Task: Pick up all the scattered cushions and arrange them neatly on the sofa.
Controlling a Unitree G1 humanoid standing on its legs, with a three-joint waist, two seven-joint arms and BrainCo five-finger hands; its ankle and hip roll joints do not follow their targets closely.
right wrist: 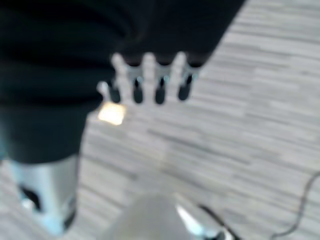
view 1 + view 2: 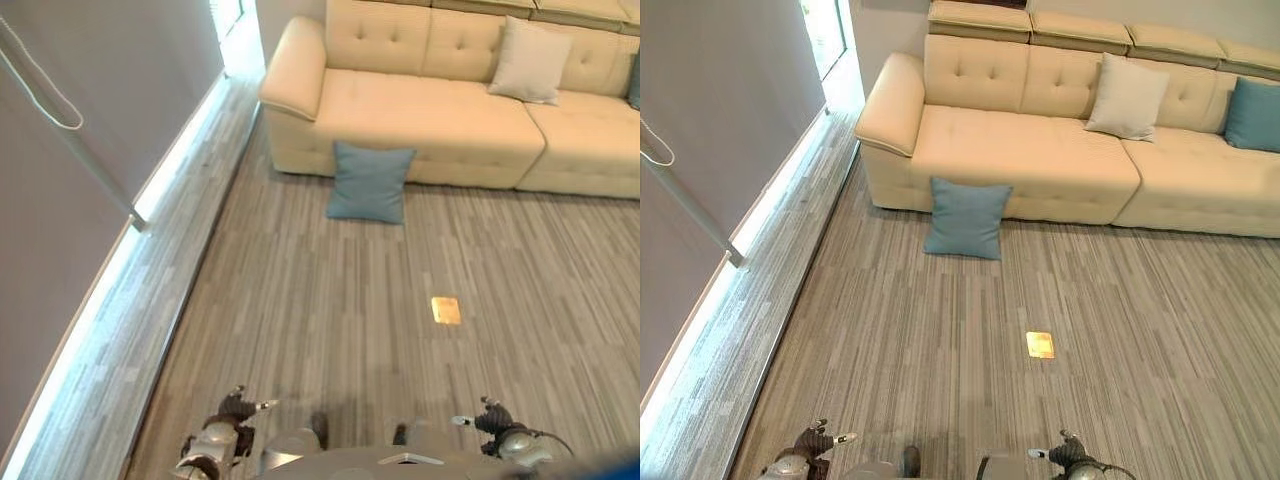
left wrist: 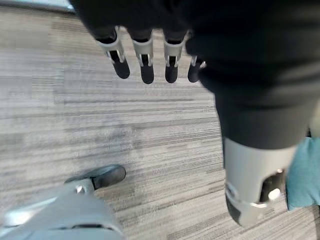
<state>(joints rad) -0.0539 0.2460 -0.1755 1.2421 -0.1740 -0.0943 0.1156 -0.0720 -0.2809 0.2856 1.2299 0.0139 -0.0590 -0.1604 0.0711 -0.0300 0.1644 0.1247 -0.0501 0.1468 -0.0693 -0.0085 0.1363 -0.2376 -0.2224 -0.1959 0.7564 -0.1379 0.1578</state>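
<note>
A blue cushion (image 2: 370,182) stands on the floor, leaning against the front of the cream sofa (image 2: 420,110). A cream cushion (image 2: 529,61) rests upright against the sofa's backrest, and another blue cushion (image 2: 1253,113) sits further right on the seat. My left hand (image 2: 232,408) hangs low at the bottom left, far from the floor cushion, fingers (image 3: 146,57) straight and empty. My right hand (image 2: 490,416) hangs at the bottom right, fingers (image 1: 150,80) relaxed, holding nothing. An edge of the blue cushion (image 3: 304,175) shows in the left wrist view.
A grey wall with a lit strip along its base (image 2: 150,200) runs down the left side. A small yellow plate (image 2: 446,310) is set in the striped carpet between me and the sofa. A window (image 2: 825,30) shows at the far left corner.
</note>
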